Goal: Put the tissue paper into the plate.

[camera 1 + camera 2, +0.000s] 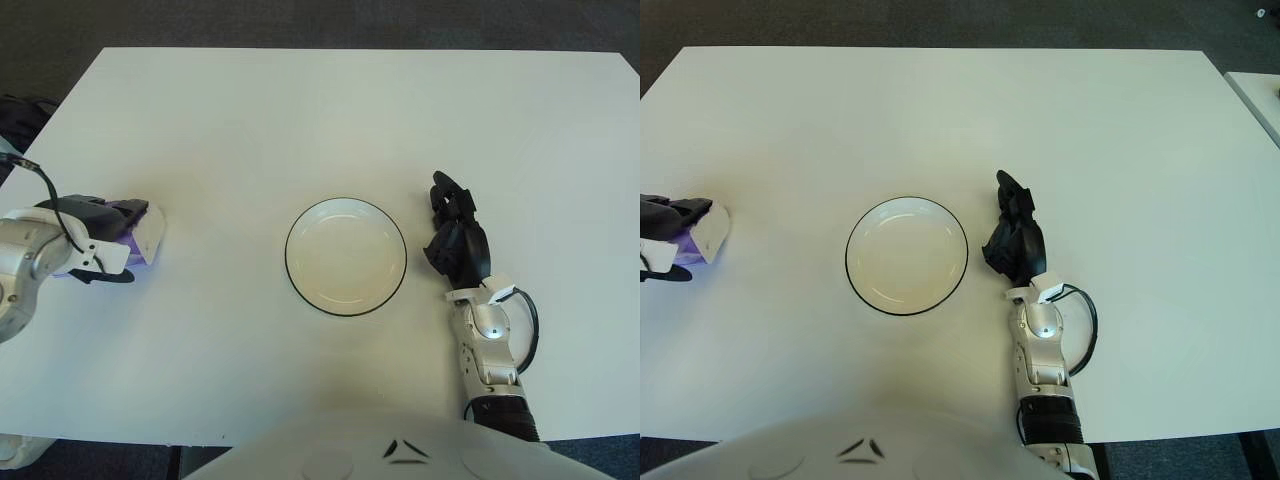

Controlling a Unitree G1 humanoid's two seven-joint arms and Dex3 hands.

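In the left eye view, the left hand (pixel 100 240) is at the left edge of the white table (pixel 330 110), with its dark fingers closed around the tissue paper pack (pixel 140 235). Only the white end and a little of the purple wrapper show; the rest is hidden under the hand and the wrist. I cannot tell if the pack touches the table or is a little above it. The plate (pixel 346 204) is in the middle of the table, well apart from the pack, and nothing lies in it. The right hand (pixel 456 240) shows just to the right of the plate, its black fingers loosely bent and holding nothing; whether it touches the table is not clear.

In the right eye view, the left hand (pixel 665 225) is cut off by the left border, so only some fingers and the white end of the pack (pixel 708 232) can be seen. The plate (pixel 907 204) and the right hand (pixel 1016 240) show fully, side by side.
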